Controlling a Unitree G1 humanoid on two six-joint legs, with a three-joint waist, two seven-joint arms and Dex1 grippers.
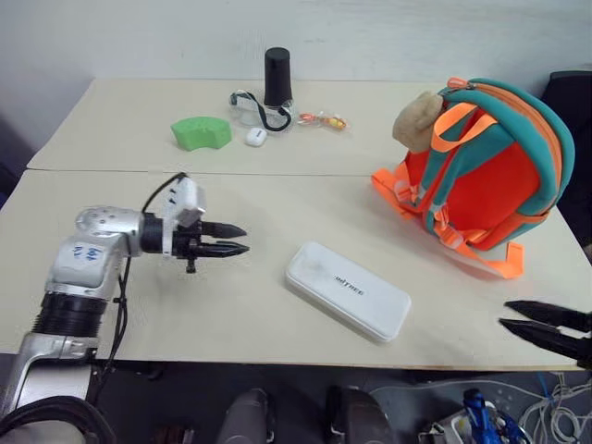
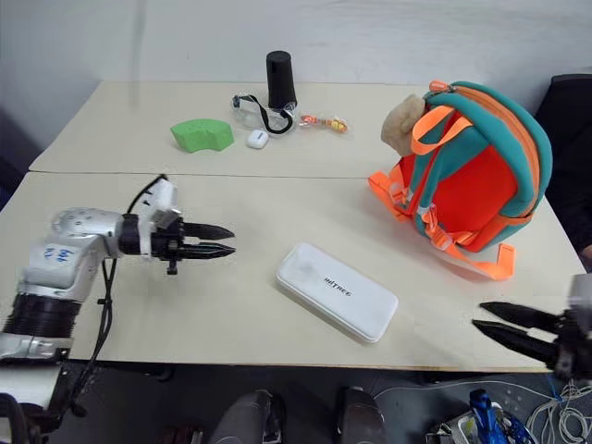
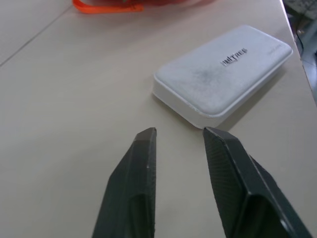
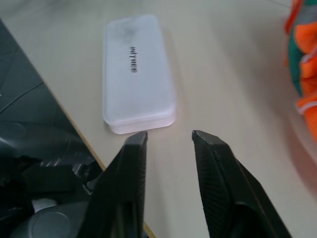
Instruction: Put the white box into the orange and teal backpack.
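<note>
Flat between both claws, white box (image 1: 348, 290)

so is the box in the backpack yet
No, out. The box lies flat on the table, apart from the upright backpack.

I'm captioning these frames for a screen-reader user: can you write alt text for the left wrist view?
A flat white box with small dark lettering lies on a beige table, just beyond the left gripper, whose two black jaws stand slightly apart and empty. An orange strap lies at the table's far side.
</note>
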